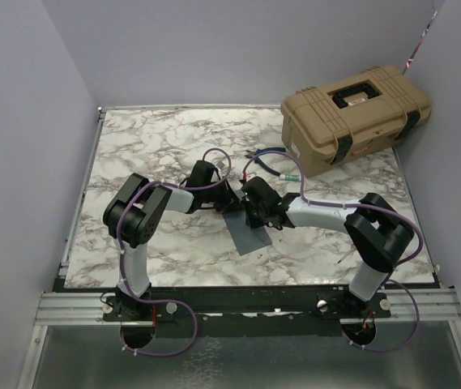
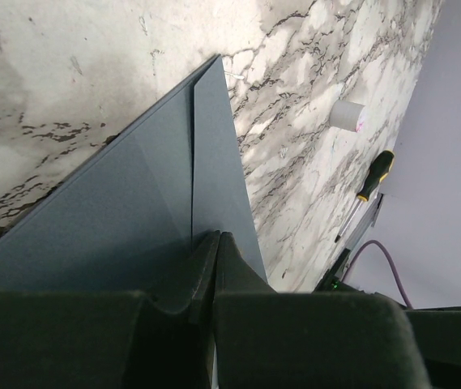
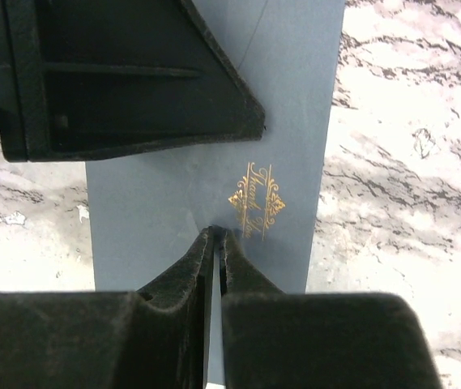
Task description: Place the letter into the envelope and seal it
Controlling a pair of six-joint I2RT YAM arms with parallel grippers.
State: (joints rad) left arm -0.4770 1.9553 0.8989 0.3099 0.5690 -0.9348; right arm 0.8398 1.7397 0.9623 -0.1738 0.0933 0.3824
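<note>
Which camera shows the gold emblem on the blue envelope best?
Right wrist view: the gold emblem sits sharp and unobstructed on the envelope. The left wrist view shows only plain envelope panels, no emblem. In the top external view the envelope is too small to show it.

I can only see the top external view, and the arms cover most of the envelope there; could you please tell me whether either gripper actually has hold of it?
Observer: Yes. In the left wrist view, the left gripper is shut on an edge of the envelope.
Operator: Thank you. And the right one?
Observer: The right gripper only presses on the envelope, close to a gold ornament printed on its face.
Operator: Is anything lying nearby that I might miss?
Observer: A yellow-and-black screwdriver and a small white roll lie on the marble beyond the envelope.
</note>
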